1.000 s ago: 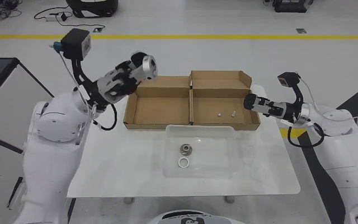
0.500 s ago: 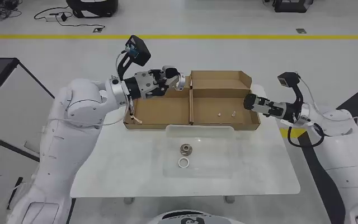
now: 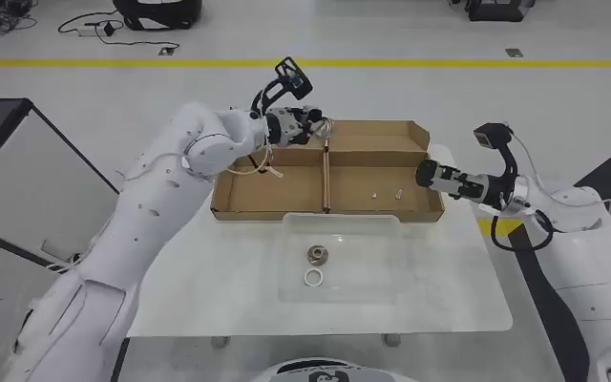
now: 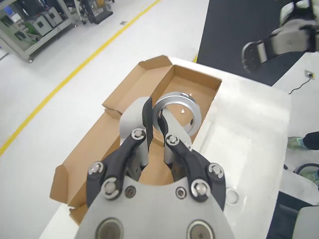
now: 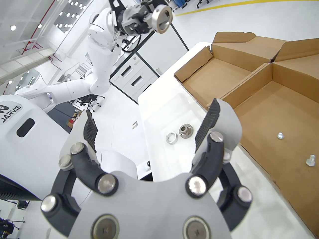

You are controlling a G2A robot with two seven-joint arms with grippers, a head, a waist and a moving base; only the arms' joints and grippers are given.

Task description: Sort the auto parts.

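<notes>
- Left wrist view: the left hand [image 4: 154, 115] is almost closed, one finger inside the broad silver metal ring [image 4: 195, 113] and one outside. It pinches just a single stretch of the ring's wall.
- From the top view, that ring [image 3: 326, 125] hangs in the air above the far rim of the pair of open brown cardboard boxes [image 3: 272, 191]. It sits roughly over the seam where the two boxes meet.
- First worry, as I read it: the grip is narrow and off to one side. The ring's own weight could swing it round in the pads, or slide it loose before the hand gets low.
- Second worry is that seam. Released here, the ring might clip the shared wall and tumble into the right box, where two small silver screws [image 3: 374, 194] lie. That's a mis-sort if the ring belongs apart from them.
- Third is height. Dropped from up there onto cardboard, a round part could bounce or roll, and beyond the boxes' far flaps there is only floor.
- The right hand [image 5: 152, 110] is spread wide with nothing in it, hovering just off the right end of the boxes and well apart from the ring. A clash looks unlikely unless both hands head for the right box at once.
- On the near side of the boxes, a clear plastic tray [image 3: 363, 282] on the white surface [image 3: 458, 286] holds a flanged metal hub [image 3: 315, 254] and a small pale ring [image 3: 312, 278]. Both are waiting to be sorted.
</notes>
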